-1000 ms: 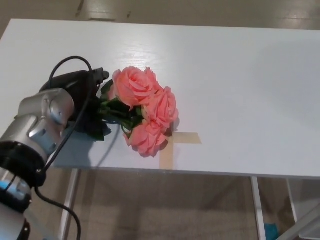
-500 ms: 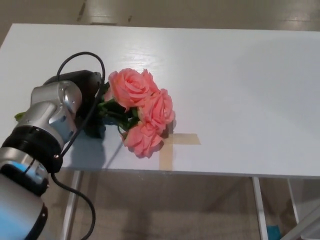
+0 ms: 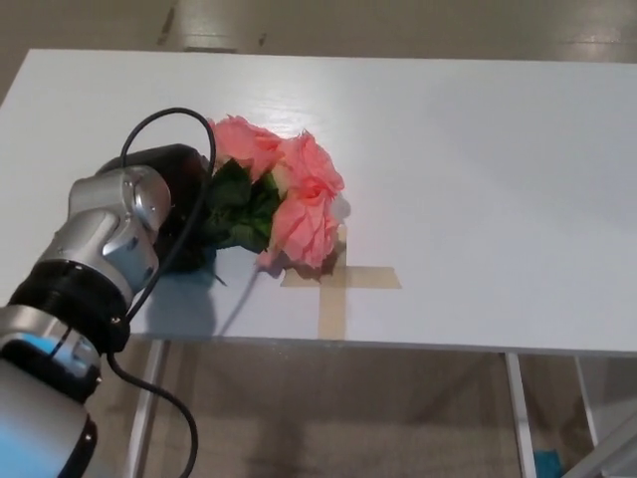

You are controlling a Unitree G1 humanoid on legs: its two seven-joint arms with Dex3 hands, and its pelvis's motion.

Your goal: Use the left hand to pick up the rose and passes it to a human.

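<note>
While the white table (image 3: 478, 179) fills most of the head view, the robot's left arm reaches in from the picture's left, its black left hand (image 3: 174, 204) largely hidden behind the silver wrist; whether the fingers are closed on the stems can't be told. The rose (image 3: 289, 194), really a small bunch of pink blooms w/ green leaves, sits just right of that hand, blooms tipped over the tan tape cross (image 3: 338, 279). To do the lift well, keep the grip low on the stems, raise slowly and avoid crushing petals before offering it outward. Vs. half a sec ago, the blooms have rolled and tilted and seem slightly raised, uncovering more of the cross. Right hand and any person: not in view.
</note>
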